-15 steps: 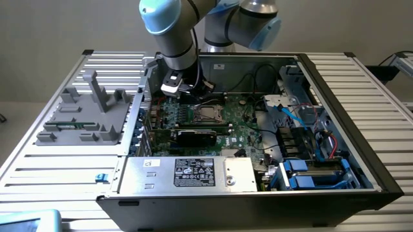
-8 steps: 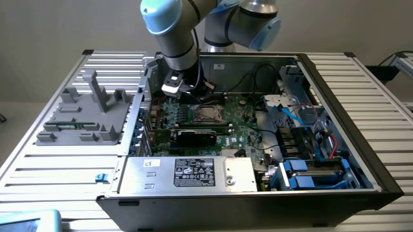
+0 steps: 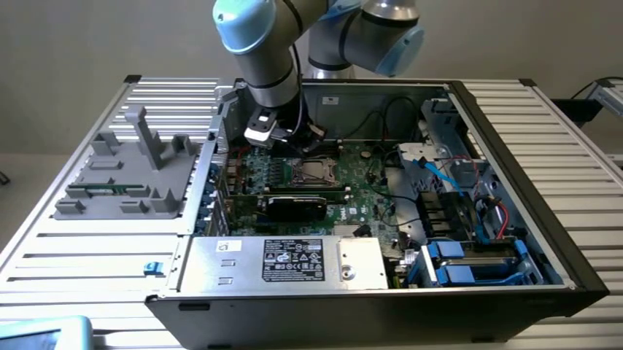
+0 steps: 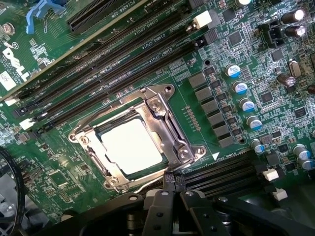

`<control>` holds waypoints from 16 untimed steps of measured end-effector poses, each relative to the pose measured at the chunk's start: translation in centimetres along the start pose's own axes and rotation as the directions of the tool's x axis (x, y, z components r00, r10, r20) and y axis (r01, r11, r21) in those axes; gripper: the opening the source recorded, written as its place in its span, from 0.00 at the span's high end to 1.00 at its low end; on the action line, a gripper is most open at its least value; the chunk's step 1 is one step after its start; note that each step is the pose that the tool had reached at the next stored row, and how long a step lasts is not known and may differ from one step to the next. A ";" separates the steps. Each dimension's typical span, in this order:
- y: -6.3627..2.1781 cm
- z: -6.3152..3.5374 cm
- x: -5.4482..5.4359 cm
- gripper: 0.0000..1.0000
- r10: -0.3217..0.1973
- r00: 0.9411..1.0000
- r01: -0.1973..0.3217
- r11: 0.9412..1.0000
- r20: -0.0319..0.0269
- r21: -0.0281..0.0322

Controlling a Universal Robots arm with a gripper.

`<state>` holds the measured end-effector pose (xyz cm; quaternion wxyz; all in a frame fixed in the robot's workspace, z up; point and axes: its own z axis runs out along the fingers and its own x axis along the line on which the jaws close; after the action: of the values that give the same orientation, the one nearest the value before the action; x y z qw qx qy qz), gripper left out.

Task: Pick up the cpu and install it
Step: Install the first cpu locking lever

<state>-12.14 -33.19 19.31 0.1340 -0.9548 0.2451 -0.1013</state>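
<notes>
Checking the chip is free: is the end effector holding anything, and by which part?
Nothing seen held: the end effector is shut, its tips beside the socket frame, and the cpu lies in it.

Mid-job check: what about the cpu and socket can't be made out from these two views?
1. Wrist view: the cpu has its edges under the frame, so whether it is fully seated is hidden.
2. Wrist view: the gripper covers a spot beside the frame's lower edge, so any latch there is hidden.
3. Exterior view: the socket is too small to tell cpu from frame.
</notes>
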 end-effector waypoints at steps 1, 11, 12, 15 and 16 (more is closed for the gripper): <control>0.00 0.03 0.0 0.89 0.001 1.000 -0.001 1.000 -0.001 -0.002; -0.09 0.01 0.1 0.89 0.005 1.000 -0.005 1.000 -0.006 -0.006; -0.13 -0.19 0.0 0.89 0.006 1.000 -0.006 1.000 -0.006 -0.006; -0.21 -1.04 -0.2 0.89 0.006 1.000 -0.006 1.000 -0.006 -0.006; -0.19 -1.31 -0.3 0.89 0.006 1.000 -0.006 1.000 -0.006 -0.006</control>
<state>-12.67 -33.15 20.56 0.1307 -0.9542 0.2487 -0.1029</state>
